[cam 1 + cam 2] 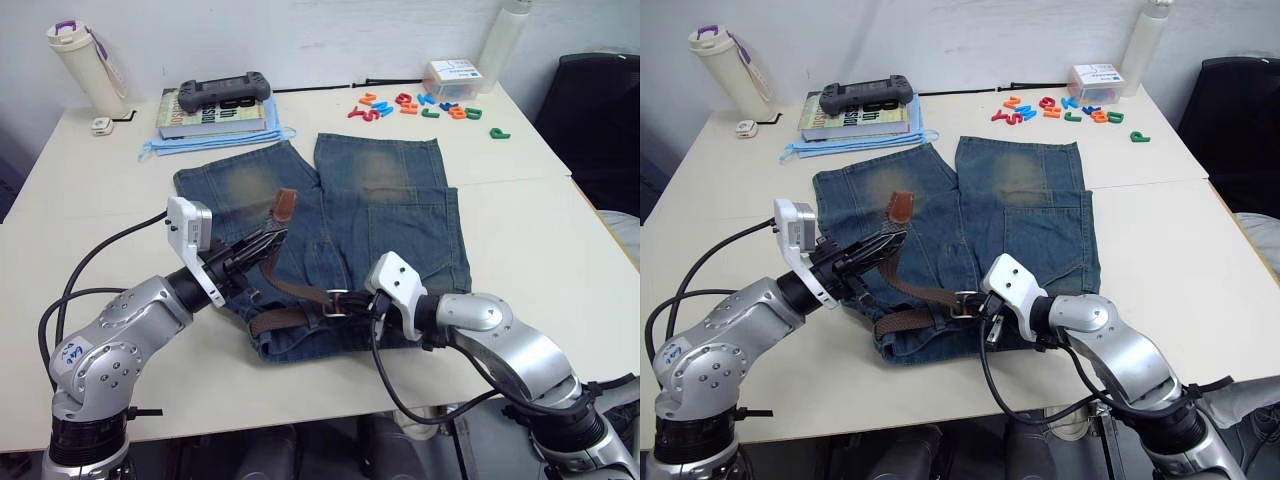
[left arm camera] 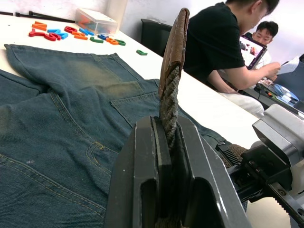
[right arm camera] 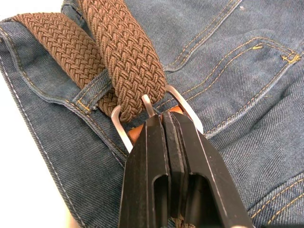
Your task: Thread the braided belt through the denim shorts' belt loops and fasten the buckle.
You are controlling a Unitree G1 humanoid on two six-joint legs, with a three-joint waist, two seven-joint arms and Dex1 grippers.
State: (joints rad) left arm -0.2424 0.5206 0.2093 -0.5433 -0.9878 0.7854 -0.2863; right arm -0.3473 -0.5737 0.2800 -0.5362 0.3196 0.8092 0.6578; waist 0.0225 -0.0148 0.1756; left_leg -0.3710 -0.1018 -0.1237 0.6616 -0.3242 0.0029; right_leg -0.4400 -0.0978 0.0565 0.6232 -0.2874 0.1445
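the shorts (image 1: 400, 215) lie flat on the bench (image 1: 520, 290), waistband toward the robot. the belt (image 3: 126, 52) runs along the waistband through a loop (image 3: 90, 88). the left claw (image 2: 168, 142) pinches the belt's tan-tipped end, lifted above the denim. the right claw (image 3: 164, 124) is clamped on the buckle (image 3: 178, 102) at the waistband.

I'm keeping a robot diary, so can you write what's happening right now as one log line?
left hand: shut on belt tip, lifted | right hand: shut at buckle | belt: through buckle, on shorts waistband | step: fastening
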